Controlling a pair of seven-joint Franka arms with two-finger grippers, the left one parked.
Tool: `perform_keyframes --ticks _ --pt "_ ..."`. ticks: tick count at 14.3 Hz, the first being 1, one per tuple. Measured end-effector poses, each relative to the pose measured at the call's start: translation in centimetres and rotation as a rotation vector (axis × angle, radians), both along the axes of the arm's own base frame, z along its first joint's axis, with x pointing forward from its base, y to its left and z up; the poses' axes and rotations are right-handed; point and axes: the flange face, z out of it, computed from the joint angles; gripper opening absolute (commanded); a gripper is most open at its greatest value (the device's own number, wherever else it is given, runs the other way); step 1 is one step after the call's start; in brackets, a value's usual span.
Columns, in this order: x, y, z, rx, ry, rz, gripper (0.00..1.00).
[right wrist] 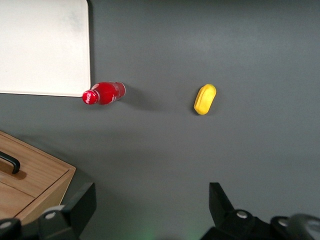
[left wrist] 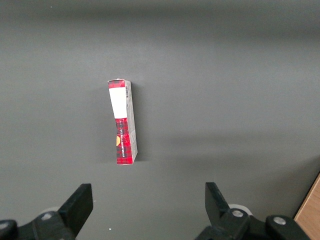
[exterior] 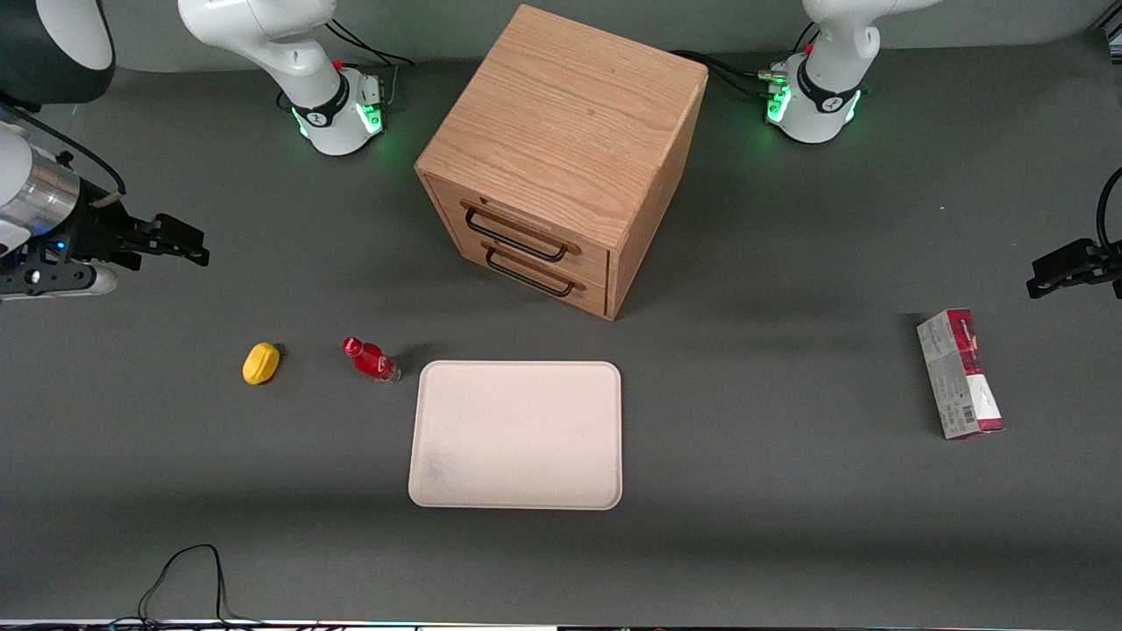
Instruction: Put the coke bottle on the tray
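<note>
**Coke bottle stands beside the tray; tool open and apart from it**

We see the coke bottle (exterior: pixel 370 360) standing on the grey worktop (exterior: pixel 754 491), just beside the tray (exterior: pixel 516 436) at the corner of the tray that lies toward the working arm's end and farther from the front camera. In the front view its red cap leans away from the tray because of the camera angle; its clear base sits nearest the tray's rim. In the right wrist view the coke bottle (right wrist: pixel 103 93) is close to the tray (right wrist: pixel 44 48), and we cannot tell whether the two touch. The bottle is on the worktop, not on the tray.

A yellow lemon-shaped object (exterior: pixel 260 363) lies on the worktop near the bottle, farther toward the working arm's end, with bare grey surface between them. The right wrist view shows the same object (right wrist: pixel 205 98) apart from the bottle.

The tool (exterior: pixel 180 241) hangs above the worktop at the working arm's end, well apart from the bottle and farther from the front camera than the lemon-shaped object. In the right wrist view the tool (right wrist: pixel 152 207) has its two dark fingers spread wide, with nothing between them.

A wooden two-drawer cabinet (exterior: pixel 561 158) stands on the worktop farther from the front camera than the tray, both drawers closed, dark handles facing the tray. A red-and-grey carton (exterior: pixel 959 373) lies toward the parked arm's end of the worktop, well apart from everything else.
</note>
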Motion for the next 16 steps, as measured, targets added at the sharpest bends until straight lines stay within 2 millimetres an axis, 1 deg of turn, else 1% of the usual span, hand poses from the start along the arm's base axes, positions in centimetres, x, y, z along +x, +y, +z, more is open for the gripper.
perform_keyframes --ticks 3,12,13,14,15,16 --pt "-0.1 0.3 0.3 -0.001 0.012 0.005 1.0" --pt "0.3 1.1 0.2 -0.004 0.018 0.019 1.0" --pt "0.6 1.7 0.4 -0.005 0.012 0.029 1.0" --pt "0.8 2.8 0.8 -0.007 0.008 0.039 1.0" --pt "1.1 4.5 1.2 -0.011 0.006 0.042 1.0" --pt "1.3 6.7 1.7 -0.016 0.008 0.04 1.0"
